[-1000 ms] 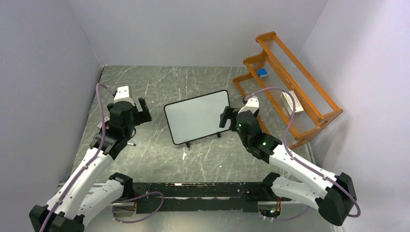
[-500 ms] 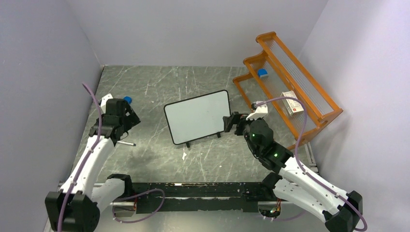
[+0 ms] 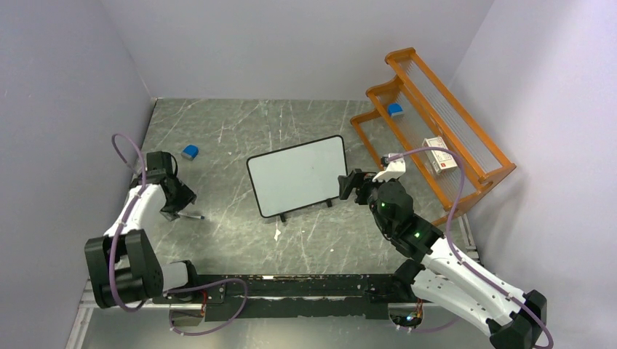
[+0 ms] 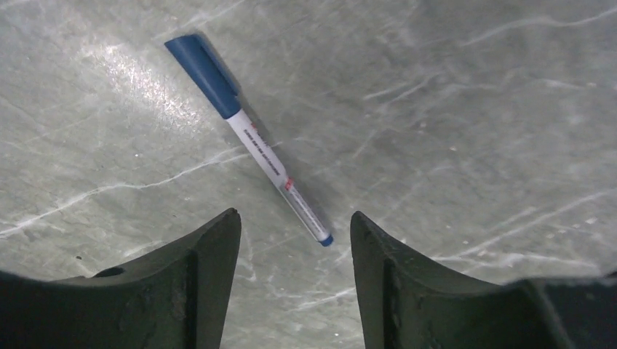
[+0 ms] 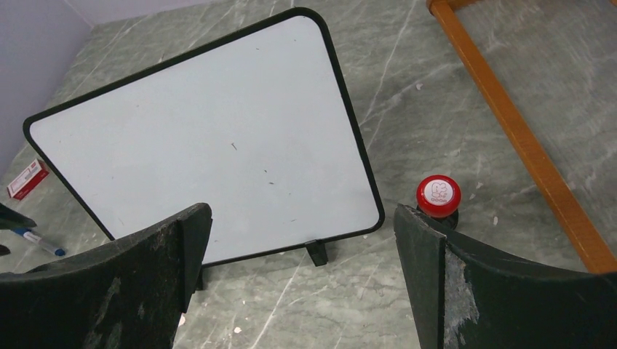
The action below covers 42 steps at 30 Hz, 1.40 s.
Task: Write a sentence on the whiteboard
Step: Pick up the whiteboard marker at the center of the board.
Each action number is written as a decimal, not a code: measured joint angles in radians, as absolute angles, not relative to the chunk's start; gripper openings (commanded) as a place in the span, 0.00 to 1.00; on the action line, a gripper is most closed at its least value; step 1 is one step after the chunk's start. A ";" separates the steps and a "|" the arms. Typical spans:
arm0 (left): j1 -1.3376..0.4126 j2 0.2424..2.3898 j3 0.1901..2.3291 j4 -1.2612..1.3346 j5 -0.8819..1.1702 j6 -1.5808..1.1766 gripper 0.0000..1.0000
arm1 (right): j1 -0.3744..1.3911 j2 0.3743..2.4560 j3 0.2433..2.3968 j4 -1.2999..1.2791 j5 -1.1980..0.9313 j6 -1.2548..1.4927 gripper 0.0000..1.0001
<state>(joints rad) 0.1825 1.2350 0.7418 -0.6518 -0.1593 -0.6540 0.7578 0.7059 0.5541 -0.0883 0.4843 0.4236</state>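
The whiteboard (image 3: 298, 174) stands on small black feet mid-table and also fills the right wrist view (image 5: 211, 138). Its face is blank apart from a few tiny specks; no sentence shows. A marker (image 4: 255, 145) with a blue cap and white barrel lies flat on the table, also seen from above (image 3: 190, 216). My left gripper (image 4: 295, 214) is open and empty, hovering over the marker's tail end; from above it sits by the left wall (image 3: 171, 203). My right gripper (image 5: 302, 209) is open and empty, just off the board's right lower corner (image 3: 348, 183).
An orange rack (image 3: 436, 123) at the right holds a blue item (image 3: 394, 110) and a white box (image 3: 439, 156). A small blue object (image 3: 190, 151) lies left of the board. A red round stamp (image 5: 438, 195) stands near the board's corner. A red-white packet (image 5: 28, 179) lies at the left.
My left arm has swung left and down over the marker, uncovering the small blue object. My right gripper has shifted slightly right beside the board.
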 measured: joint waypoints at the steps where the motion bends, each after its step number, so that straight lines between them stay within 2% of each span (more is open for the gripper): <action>1: 0.195 1.253 0.734 -0.647 -0.150 -0.655 0.59 | 0.757 0.706 0.554 -0.090 0.487 0.424 1.00; 9: 0.217 1.385 0.718 -0.595 -0.120 -0.682 0.55 | 0.758 0.702 0.554 -0.097 0.490 0.424 1.00; 12: 0.218 1.412 0.719 -0.587 -0.128 -0.687 0.50 | 0.758 0.703 0.554 -0.098 0.492 0.424 1.00; 19: 0.220 1.449 0.737 -0.588 -0.158 -0.693 0.34 | 0.758 0.706 0.554 -0.101 0.494 0.423 1.00; 23: 0.221 1.455 0.740 -0.586 -0.159 -0.691 0.17 | 0.758 0.714 0.554 -0.102 0.488 0.422 1.00; 27: 0.222 1.449 0.736 -0.567 -0.128 -0.685 0.07 | 0.758 0.717 0.554 -0.102 0.478 0.416 1.00; 35: 0.222 1.394 0.693 -0.527 -0.045 -0.683 0.05 | 0.758 0.715 0.554 -0.102 0.434 0.391 1.00; 42: 0.222 1.244 0.677 -0.520 0.042 -0.676 0.05 | 0.758 0.716 0.557 -0.104 0.362 0.367 1.00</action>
<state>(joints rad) 0.2222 1.2438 0.6769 -0.5201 0.0418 -0.6762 0.7578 0.7158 0.5568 -0.1036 0.3622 0.3672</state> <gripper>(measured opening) 0.099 0.997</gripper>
